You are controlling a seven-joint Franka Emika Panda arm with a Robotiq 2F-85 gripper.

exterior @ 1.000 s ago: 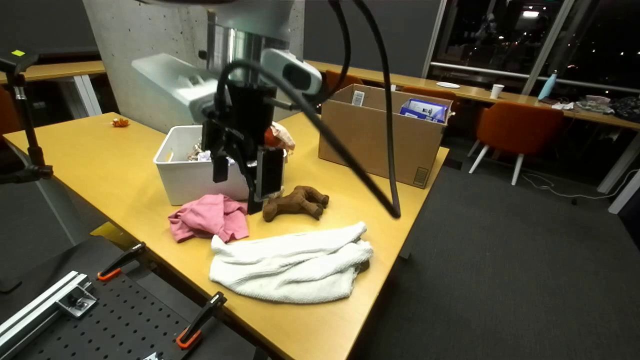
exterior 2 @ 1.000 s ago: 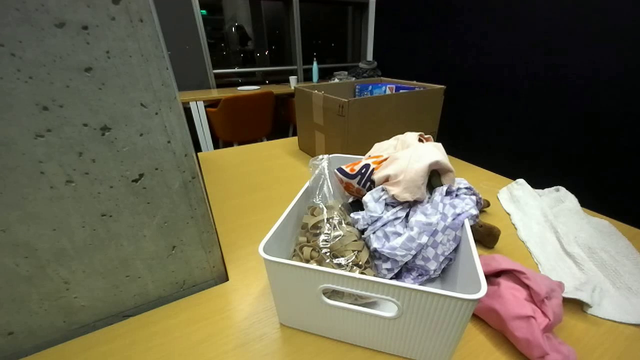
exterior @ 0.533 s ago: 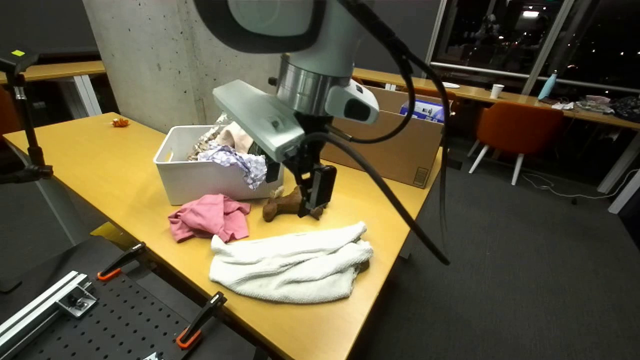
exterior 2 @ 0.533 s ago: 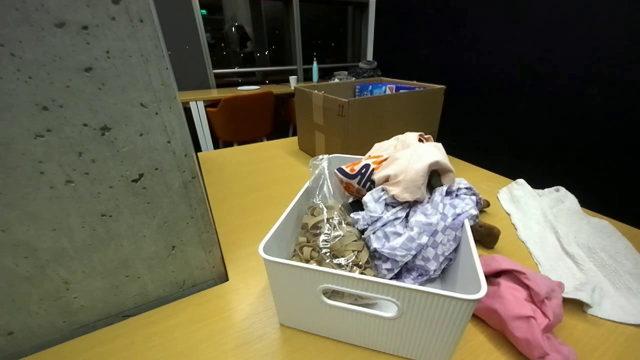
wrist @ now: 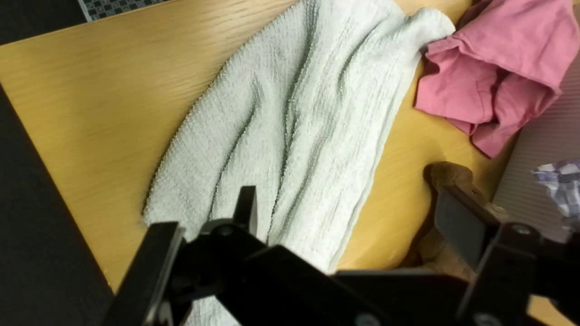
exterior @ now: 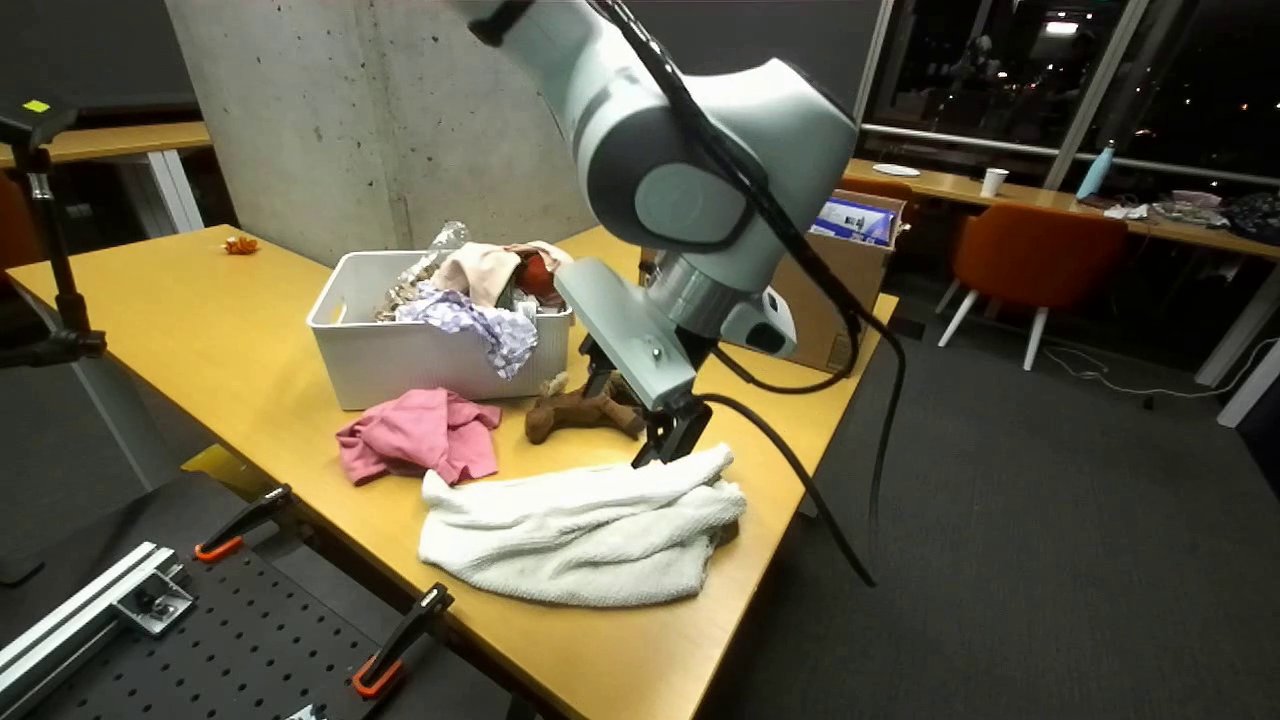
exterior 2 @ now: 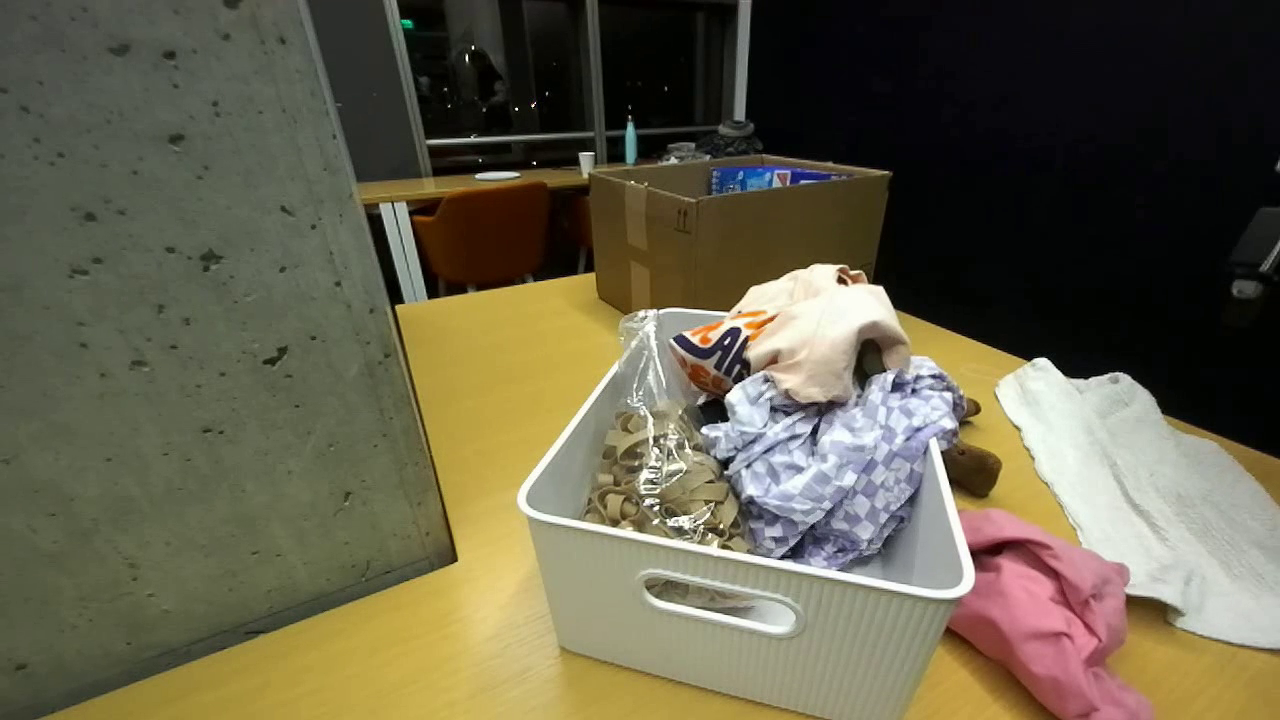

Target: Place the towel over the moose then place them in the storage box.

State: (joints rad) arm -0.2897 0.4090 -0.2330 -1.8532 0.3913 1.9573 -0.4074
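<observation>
In an exterior view, gripper (exterior: 625, 420) tilts down, jaws wide apart, one by the brown plush moose (exterior: 570, 413), the other at the edge of the white towel (exterior: 575, 530); can't tell if either touches. Moose lies uncovered on the wooden table (exterior: 280, 290), just beside the white storage box (exterior: 390, 360). Towel lies rumpled alongside, dark patch (exterior: 729, 533) under one end, unclear what. Pink cloth (exterior: 425, 435) meets a towel corner.

In an exterior view, box holds clear bag of tan strips (exterior 2: 665, 475), crumpled purple-checked sheet (exterior 2: 840, 465) and printed peach cloth (exterior 2: 815, 335). Moose mostly hidden behind it; pink cloth close by its corner. Cardboard box (exterior 2: 790, 240) with blue package (exterior 2: 755, 180) stands farther back.

In the wrist view, jaws far apart, one in front of the moose, towel folds running between them. Pink cloth sits between towel corner and box wall.
</observation>
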